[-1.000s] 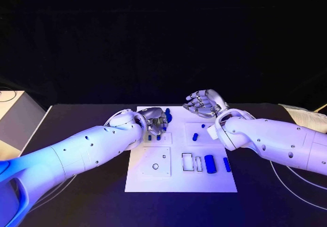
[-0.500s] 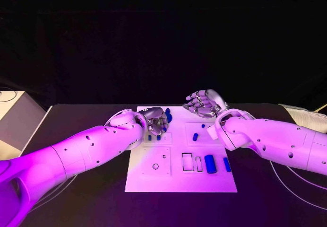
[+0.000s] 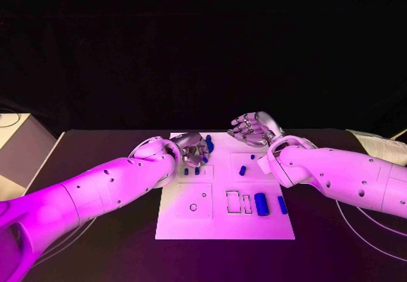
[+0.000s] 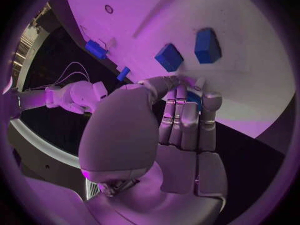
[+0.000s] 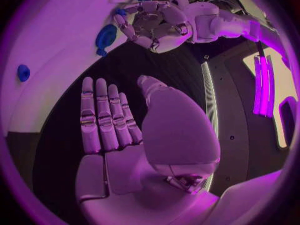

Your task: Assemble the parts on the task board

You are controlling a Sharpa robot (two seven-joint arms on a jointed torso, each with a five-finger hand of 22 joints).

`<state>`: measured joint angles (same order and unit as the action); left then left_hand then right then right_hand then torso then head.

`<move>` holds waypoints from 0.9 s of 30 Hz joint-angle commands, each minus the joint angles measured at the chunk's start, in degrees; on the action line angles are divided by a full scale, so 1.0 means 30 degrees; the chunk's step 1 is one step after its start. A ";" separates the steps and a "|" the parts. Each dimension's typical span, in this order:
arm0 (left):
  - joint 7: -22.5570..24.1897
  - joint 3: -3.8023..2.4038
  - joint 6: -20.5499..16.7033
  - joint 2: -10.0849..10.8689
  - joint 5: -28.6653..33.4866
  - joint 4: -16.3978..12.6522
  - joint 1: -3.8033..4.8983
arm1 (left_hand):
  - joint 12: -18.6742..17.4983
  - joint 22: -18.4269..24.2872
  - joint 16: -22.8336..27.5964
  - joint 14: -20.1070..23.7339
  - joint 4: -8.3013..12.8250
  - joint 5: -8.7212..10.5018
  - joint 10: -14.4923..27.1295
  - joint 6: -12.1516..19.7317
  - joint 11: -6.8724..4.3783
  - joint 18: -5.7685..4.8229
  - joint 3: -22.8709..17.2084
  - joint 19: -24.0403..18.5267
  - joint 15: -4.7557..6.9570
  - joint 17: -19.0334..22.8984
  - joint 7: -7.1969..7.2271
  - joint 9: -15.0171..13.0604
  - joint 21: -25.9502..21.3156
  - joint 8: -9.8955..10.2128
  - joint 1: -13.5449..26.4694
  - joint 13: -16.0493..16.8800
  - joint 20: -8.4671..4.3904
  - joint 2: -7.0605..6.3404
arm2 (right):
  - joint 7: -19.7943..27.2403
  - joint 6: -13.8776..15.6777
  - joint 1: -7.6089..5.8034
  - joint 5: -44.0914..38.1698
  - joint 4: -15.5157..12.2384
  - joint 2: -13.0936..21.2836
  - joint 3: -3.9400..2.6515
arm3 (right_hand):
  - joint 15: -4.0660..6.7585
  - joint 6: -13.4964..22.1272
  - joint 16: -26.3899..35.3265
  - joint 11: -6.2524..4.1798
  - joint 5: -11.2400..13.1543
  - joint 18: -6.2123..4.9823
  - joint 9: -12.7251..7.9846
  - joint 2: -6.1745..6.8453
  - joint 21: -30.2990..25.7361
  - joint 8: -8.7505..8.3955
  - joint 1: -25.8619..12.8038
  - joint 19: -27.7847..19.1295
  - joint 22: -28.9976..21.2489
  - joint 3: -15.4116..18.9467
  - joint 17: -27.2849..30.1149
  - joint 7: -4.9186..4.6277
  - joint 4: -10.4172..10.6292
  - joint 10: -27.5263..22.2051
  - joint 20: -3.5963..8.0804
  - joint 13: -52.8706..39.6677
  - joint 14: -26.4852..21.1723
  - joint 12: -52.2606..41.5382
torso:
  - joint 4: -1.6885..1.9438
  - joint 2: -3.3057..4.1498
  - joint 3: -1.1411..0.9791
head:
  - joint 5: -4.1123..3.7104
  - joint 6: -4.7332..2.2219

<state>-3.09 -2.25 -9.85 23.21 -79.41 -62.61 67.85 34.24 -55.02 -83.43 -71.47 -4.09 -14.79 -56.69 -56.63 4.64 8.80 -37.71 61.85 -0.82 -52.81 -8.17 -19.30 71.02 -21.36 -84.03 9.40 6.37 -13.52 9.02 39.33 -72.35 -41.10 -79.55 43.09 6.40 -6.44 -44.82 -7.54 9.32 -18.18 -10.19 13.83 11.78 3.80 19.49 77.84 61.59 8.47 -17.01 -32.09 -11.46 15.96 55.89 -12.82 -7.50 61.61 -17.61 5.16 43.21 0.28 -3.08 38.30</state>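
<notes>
The white task board (image 3: 224, 232) lies in the middle of the black table (image 3: 102, 247), with small blue parts spread over it. The left hand (image 3: 194, 150) sits low over the far left part of the board, its fingers (image 4: 185, 116) curled together with their tips around a small blue part (image 4: 195, 99) just beyond a small plate; the left wrist view shows blue between the fingertips and the thumb, so the hand appears to pinch that piece, though most of it is hidden. Just beyond those fingertips in that view stand two blue blocks (image 4: 169, 57), side by side and apart from the hand. The right hand (image 3: 253, 128) hovers above the far right edge of the board, holding nothing, its fingers (image 5: 104, 116) held straight and close together and the thumb set apart from them. On the near right part of the board lie a larger blue cylinder (image 3: 261, 203) and a slimmer blue peg (image 3: 282, 204) just to its right, beside two outlined slots (image 3: 233, 201). A short blue pin (image 3: 243, 170) rests nearer the board's middle, close by the right forearm.
</notes>
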 commanded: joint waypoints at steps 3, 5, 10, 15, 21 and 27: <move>0.0300 -0.0079 -0.0546 0.0363 0.1912 -0.0387 -0.0007 | -0.0177 0.0024 -0.0055 -0.0122 0.0071 0.0082 -0.0175 -0.0088 -0.0032 -0.0112 0.0024 -0.0018 -0.0016 -0.0001 0.0001 -0.0106 0.0009 0.0106 0.0281 -0.0026 0.0046 0.0000 | 0.0268 -0.0268 0.0000 -0.0075 -0.0019 0.0002 -0.0005 | -0.0101 0.0140 0.0061 0.0153 -0.0076 -0.0120 -0.0018 0.0092 0.0020 0.0118 0.0166 -0.0118 -0.0018 -0.0064 0.0018 -0.0722 -0.0009 0.0038 -0.0038 0.0017 0.0066 0.0093 | 0.0011 -0.0001 0.0012 | -0.0053 0.0007; 0.0237 -0.0166 -0.0467 0.0510 0.2229 -0.0527 -0.0008 | -0.0177 0.0024 -0.0055 -0.0122 0.0071 0.0082 -0.0175 -0.0088 -0.0032 -0.0112 0.0024 -0.0018 -0.0016 -0.0001 0.0001 -0.0106 0.0009 0.0106 0.0281 -0.0026 0.0046 0.0000 | 0.0267 -0.0272 0.0001 -0.0075 -0.0016 0.0012 -0.0005 | -0.0101 0.0140 0.0061 0.0153 -0.0076 -0.0120 -0.0018 0.0092 0.0020 0.0118 0.0166 -0.0118 -0.0018 -0.0064 0.0018 -0.0722 -0.0009 0.0038 -0.0038 0.0017 0.0066 0.0093 | 0.0018 -0.0008 0.0017 | -0.0072 0.0010; -0.0103 -0.0497 0.0033 0.1087 0.3052 -0.0995 -0.0007 | -0.0308 0.0052 -0.0053 -0.0114 0.0080 0.0081 -0.0231 -0.0106 -0.0023 -0.0108 0.0068 -0.0034 -0.0025 0.0035 -0.0009 -0.0127 -0.0015 0.0165 0.0383 -0.0054 0.0065 -0.0025 | 0.0266 -0.0278 0.0002 -0.0074 -0.0008 0.0054 -0.0003 | -0.0101 0.0140 0.0061 0.0153 -0.0076 -0.0120 -0.0018 0.0092 0.0020 0.0118 0.0166 -0.0118 -0.0018 -0.0064 0.0018 -0.0722 -0.0009 0.0038 -0.0038 0.0017 0.0066 0.0093 | 0.0047 -0.0039 0.0012 | -0.0080 0.0032; -0.0577 -0.0760 0.0714 0.1685 0.3295 -0.1431 0.0000 | -0.0503 0.0074 -0.0054 -0.0090 0.0052 0.0090 -0.0318 -0.0156 -0.0017 -0.0109 0.0184 -0.0043 -0.0043 0.0100 -0.0005 -0.0169 -0.0053 0.0243 0.0593 -0.0090 0.0096 -0.0078 | 0.0264 -0.0274 0.0003 -0.0074 -0.0001 0.0092 -0.0003 | -0.0101 0.0140 0.0061 0.0153 -0.0076 -0.0120 -0.0018 0.0092 0.0020 0.0118 0.0166 -0.0118 -0.0018 -0.0064 0.0018 -0.0722 -0.0009 0.0038 -0.0038 0.0017 0.0066 0.0093 | 0.0065 -0.0062 0.0016 | -0.0064 0.0071; -0.0899 -0.1065 0.1114 0.2137 0.3162 -0.1636 0.0002 | -0.0605 0.0116 -0.0047 -0.0057 0.0031 0.0090 -0.0356 -0.0180 -0.0017 -0.0102 0.0251 -0.0071 -0.0050 0.0166 0.0005 -0.0193 -0.0094 0.0284 0.0697 -0.0107 0.0110 -0.0104 | 0.0265 -0.0278 0.0008 -0.0075 0.0009 0.0117 -0.0003 | -0.0101 0.0140 0.0061 0.0153 -0.0076 -0.0120 -0.0018 0.0092 0.0020 0.0118 0.0166 -0.0118 -0.0018 -0.0064 0.0018 -0.0722 -0.0009 0.0038 -0.0038 0.0017 0.0066 0.0093 | 0.0010 -0.0009 0.0018 | -0.0033 0.0033; -0.1209 -0.1194 0.1644 0.2363 0.2505 -0.1587 0.0002 | -0.0637 0.0021 -0.0066 -0.0101 0.0045 0.0085 -0.0407 -0.0221 -0.0033 -0.0123 0.0272 0.0011 -0.0046 0.0087 0.0020 -0.0211 -0.0050 0.0288 0.0709 -0.0108 0.0112 -0.0101 | 0.0260 -0.0275 0.0010 -0.0075 0.0022 0.0141 -0.0003 | -0.0101 0.0129 0.0104 0.0151 -0.0086 -0.0122 -0.0042 0.0094 0.0031 0.0140 0.0155 -0.0110 -0.0093 -0.0099 0.0098 -0.0720 0.0002 0.0064 -0.0041 0.0120 0.0102 0.0091 | 0.0030 -0.0012 0.0006 | -0.0038 0.0071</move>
<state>-5.53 -5.77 -7.48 30.30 -70.97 -67.33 67.83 32.56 -54.91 -83.42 -71.47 -3.95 -14.79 -57.37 -56.84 4.51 8.80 -37.21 61.84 -0.83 -52.44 -7.99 -19.79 71.02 -20.60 -82.61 9.14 6.37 -13.75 9.04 39.24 -72.32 -41.09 -79.46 43.51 6.40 -6.65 -44.82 -7.54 9.52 -18.18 -10.19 13.76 11.78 3.80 19.72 77.84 61.59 8.24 -17.01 -31.84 -11.46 15.97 56.09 -12.82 -7.18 61.82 -17.61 5.22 43.15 0.33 -3.18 38.43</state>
